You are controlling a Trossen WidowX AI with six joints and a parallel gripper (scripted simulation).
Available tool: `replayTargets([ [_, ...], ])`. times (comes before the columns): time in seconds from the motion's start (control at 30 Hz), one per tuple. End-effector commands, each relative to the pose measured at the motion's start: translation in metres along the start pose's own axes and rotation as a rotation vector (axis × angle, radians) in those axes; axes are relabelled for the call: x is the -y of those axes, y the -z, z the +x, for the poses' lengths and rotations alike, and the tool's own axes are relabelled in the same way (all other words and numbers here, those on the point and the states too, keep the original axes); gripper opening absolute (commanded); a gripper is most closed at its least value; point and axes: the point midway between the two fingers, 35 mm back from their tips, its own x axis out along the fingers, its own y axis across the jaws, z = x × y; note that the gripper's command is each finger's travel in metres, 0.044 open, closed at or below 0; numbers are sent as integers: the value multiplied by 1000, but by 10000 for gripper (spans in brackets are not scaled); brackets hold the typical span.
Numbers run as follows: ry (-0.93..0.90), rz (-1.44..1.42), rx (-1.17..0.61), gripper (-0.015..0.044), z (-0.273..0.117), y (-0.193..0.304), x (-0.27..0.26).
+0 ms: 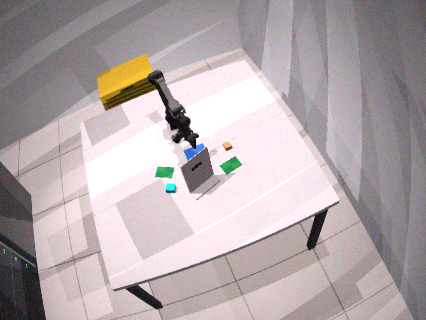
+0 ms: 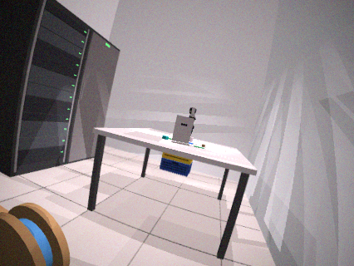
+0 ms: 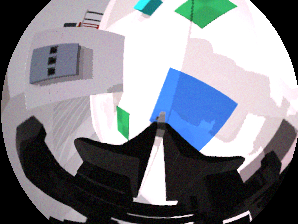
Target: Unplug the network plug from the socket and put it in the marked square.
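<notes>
My gripper [image 1: 195,147] [image 3: 160,125] is shut on the small grey plug [image 3: 161,119], which juts from between the fingertips in the wrist view. The plug is clear of the panel. The upright grey panel [image 1: 198,176] [image 2: 182,134] [image 3: 107,62] stands on the table [image 1: 260,185] [image 2: 141,136]. Its socket block [image 3: 39,65] shows three dark openings, with no plug in them. The blue square [image 1: 188,154] [image 3: 200,105] lies flat beside the panel, on the arm's side. In the wrist view the plug overlaps the square's edge; its exact height is hard to tell. The panel hides the gripper in the exterior view.
A green square [image 1: 164,172] [image 3: 205,12] and a cyan block [image 1: 171,188] [image 3: 148,6] lie on one side of the panel. Another green square [image 1: 231,165] [image 3: 123,122] and an orange block [image 1: 227,146] lie on the other. A yellow crate [image 1: 125,72] stands beyond the table edge.
</notes>
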Motion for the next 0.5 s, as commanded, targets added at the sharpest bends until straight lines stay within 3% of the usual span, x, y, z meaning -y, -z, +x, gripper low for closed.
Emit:
replayTargets([
  [0.0, -1, 5, 3, 0, 5, 0, 3],
  [0.47, -1, 5, 2, 0, 20, 0, 14],
])
